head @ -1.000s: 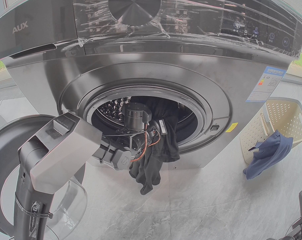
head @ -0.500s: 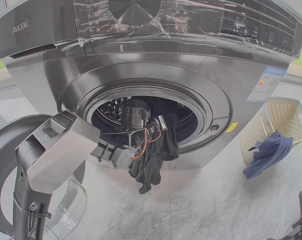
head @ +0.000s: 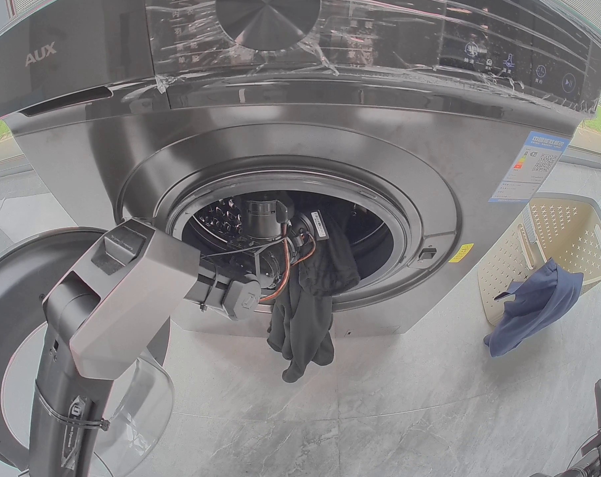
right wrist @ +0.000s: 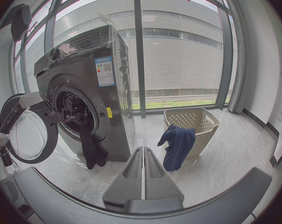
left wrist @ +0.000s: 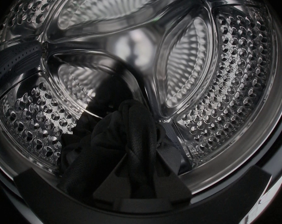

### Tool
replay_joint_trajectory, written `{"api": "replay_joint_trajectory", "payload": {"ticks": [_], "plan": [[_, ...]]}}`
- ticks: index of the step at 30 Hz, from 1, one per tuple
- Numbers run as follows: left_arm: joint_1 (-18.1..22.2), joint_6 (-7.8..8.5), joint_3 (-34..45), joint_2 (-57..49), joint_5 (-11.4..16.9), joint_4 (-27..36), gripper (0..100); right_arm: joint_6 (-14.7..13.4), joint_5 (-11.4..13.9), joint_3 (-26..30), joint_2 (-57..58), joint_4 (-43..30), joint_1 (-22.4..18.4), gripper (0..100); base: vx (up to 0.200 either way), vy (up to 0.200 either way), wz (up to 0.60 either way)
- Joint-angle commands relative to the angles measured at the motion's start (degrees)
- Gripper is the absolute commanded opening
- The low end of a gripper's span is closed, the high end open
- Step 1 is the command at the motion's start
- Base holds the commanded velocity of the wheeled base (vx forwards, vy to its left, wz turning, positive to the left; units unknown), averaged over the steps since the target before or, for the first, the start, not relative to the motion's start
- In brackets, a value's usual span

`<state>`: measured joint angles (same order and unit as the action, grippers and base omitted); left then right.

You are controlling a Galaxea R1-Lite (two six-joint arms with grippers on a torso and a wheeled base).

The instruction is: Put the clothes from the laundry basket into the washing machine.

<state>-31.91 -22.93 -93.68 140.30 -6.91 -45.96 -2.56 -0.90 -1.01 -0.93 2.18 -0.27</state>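
Note:
The washing machine (head: 300,134) stands with its door (head: 22,313) swung open to the left. My left arm reaches through the opening, its wrist (head: 267,213) inside the drum (left wrist: 234,78). The left gripper (left wrist: 142,154) is shut on a black garment (left wrist: 128,131). The rest of that black garment (head: 304,313) hangs out over the door rim toward the floor. A blue garment (head: 536,306) drapes over the front edge of the cream laundry basket (head: 579,233) on the right. My right gripper (right wrist: 143,151) is shut and holds nothing, well back from the machine and the basket (right wrist: 206,122).
The open door (right wrist: 26,134) juts out on the left of the machine. Grey tile floor (head: 413,399) lies open between the machine and the basket. A glass window wall (right wrist: 178,47) runs behind them.
My left arm has pushed deeper and higher into the drum, drawing the black garment up and inward. Less cloth lies on the rim at the right. The right arm has stayed still.

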Motion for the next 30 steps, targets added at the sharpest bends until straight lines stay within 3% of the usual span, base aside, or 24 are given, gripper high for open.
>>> {"api": "replay_joint_trajectory", "payload": {"ticks": [1,9,10,12,15,16,17,18,19,20,22,30], "plan": [[1.0,0.78,-4.9,4.8,-0.3,0.0,0,0.0,-0.1,0.6,0.8,0.0,0.0,0,0.000,0.000,0.00],[1.5,0.78,-5.9,5.1,-0.3,0.1,0,0.0,0.0,0.5,0.8,0.0,0.0,0,0.000,0.000,0.00],[1.4,0.69,-5.7,4.8,-0.4,0.3,100,0.0,-0.1,0.5,0.8,0.0,0.0,0,0.000,0.000,0.00],[0.9,0.08,-4.4,2.6,-1.4,0.7,100,0.0,-0.1,0.6,0.8,0.0,-0.1,0,0.000,0.000,0.00],[-0.3,-3.61,-0.7,-1.0,-1.5,1.1,100,0.0,0.0,0.6,0.8,0.0,0.0,0,0.000,0.000,0.00],[-1.4,-8.53,1.0,-3.9,-1.3,2.6,100,0.0,0.0,0.5,0.8,0.0,0.0,0,0.000,0.000,0.00],[-1.7,-10.73,1.8,-5.0,-1.3,3.9,100,0.0,0.0,0.5,0.8,0.0,-0.1,0,0.000,0.000,0.00],[-1.7,-10.73,1.8,-5.0,-1.3,3.9,100,0.0,0.0,0.5,0.8,0.0,-0.1,0,0.000,0.000,0.00],[-2.6,-13.98,3.5,-6.2,-1.3,5.3,100,0.0,0.0,0.6,0.8,0.0,0.0,0,0.000,0.000,0.00],[-3.0,-14.95,4.3,-6.4,-1.3,5.1,100,0.0,0.0,0.5,0.8,0.0,0.0,0,0.000,0.000,0.00],[-3.0,-16.27,5.5,-6.4,-1.3,4.6,100,0.0,-0.1,0.5,0.8,0.0,0.0,0,0.000,0.000,0.00],[-3.9,-16.62,8.3,-7.5,-1.2,4.9,100,0.0,0.0,0.6,0.8,0.0,0.0,0,0.000,0.000,0.00]]}}
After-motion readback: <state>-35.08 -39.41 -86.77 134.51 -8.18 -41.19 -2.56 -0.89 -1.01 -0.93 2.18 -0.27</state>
